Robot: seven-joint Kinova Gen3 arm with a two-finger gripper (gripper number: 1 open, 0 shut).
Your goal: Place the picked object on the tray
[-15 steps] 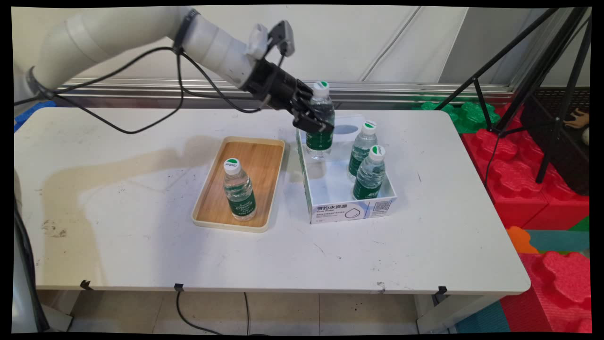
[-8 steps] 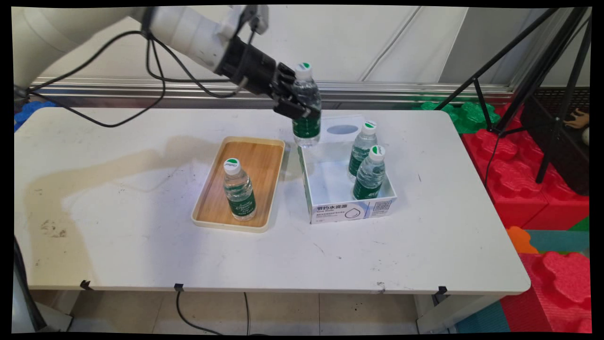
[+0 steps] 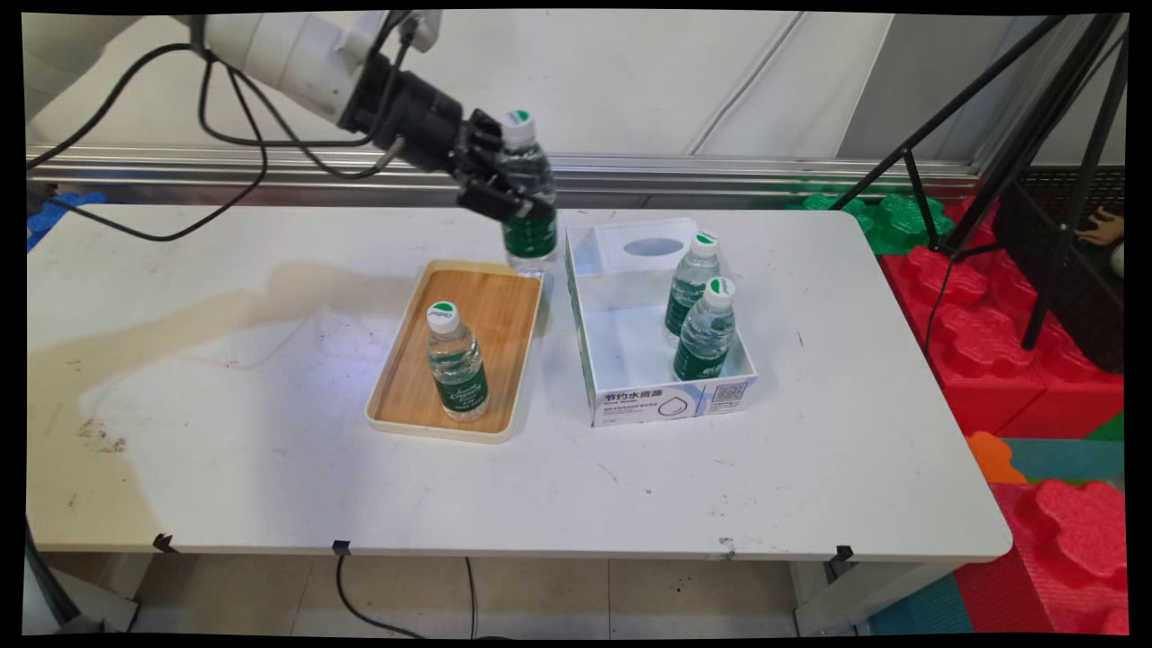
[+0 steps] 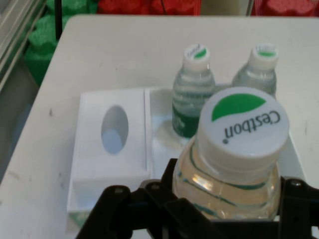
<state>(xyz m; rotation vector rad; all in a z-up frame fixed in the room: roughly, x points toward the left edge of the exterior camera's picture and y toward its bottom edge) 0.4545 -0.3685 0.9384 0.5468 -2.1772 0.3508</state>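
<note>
Clamped in the black two-finger gripper (image 3: 504, 193) is a clear plastic water bottle with a green label (image 3: 527, 211), upright in the air over the far end of the bamboo tray (image 3: 504, 306). Only the hand view shows its cap's "Cestbon" lettering, but both views show the white cardboard box (image 4: 112, 164) below.

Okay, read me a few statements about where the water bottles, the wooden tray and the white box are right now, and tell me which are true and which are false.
1. The gripper holds a water bottle in the air. True.
2. Three bottles stand in the white box. False: two bottles stand there.
3. One bottle stands upright on the wooden tray. True.
4. The held bottle has no cap. False: it has a white cap with a green mark.
5. The held bottle hangs above the table's near edge. False: it hangs by the tray's far end.
</note>
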